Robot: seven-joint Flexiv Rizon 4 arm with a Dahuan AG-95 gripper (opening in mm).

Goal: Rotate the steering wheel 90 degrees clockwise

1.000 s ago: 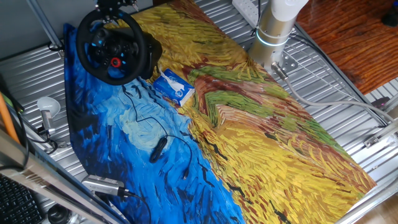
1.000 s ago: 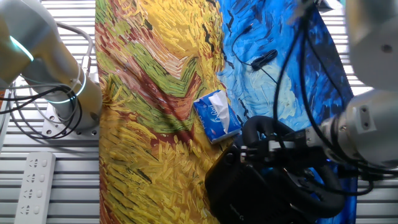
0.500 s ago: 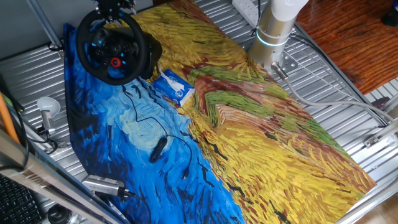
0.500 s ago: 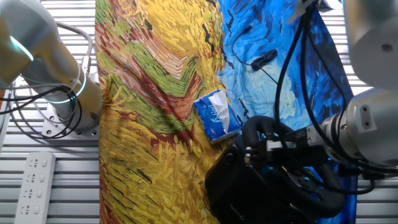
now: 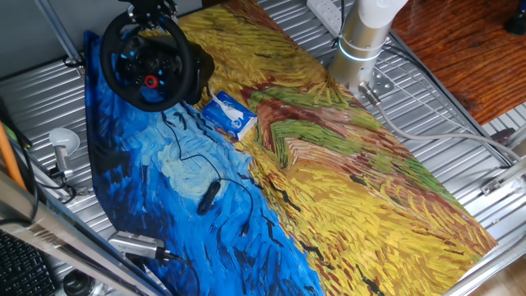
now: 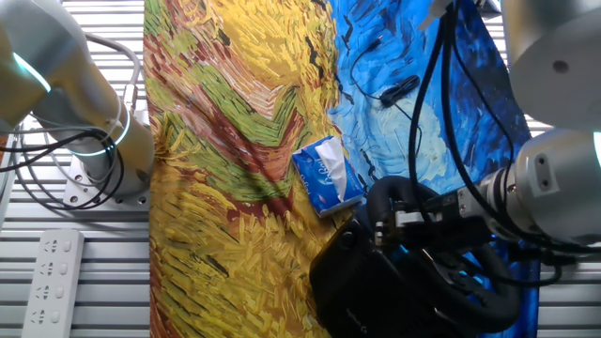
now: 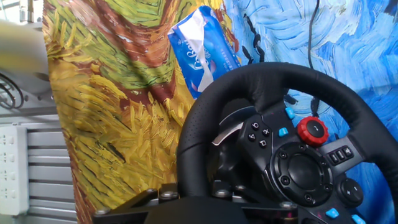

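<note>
Steering wheel (image 5: 148, 70) stands at the far-left corner of the tabletop (image 5: 460, 123), on the blue part of the painted cloth (image 5: 345, 189), red knob (image 7: 312, 130) at about 1 o'clock of the hub in the hand view. Pincer (image 5: 149, 10) sits at the rim's 12 o'clock in one fixed view; fingers clenched on the rim. Blue-white tissue pack (image 5: 230, 114) lies just beside the wheel base at its 4 o'clock.

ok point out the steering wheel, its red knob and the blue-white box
steering wheel (image 7: 205, 112), hand view, upper left rim
red knob (image 7: 312, 130), hand view, its top face
blue-white box (image 5: 229, 114), one fixed view, its top
</note>
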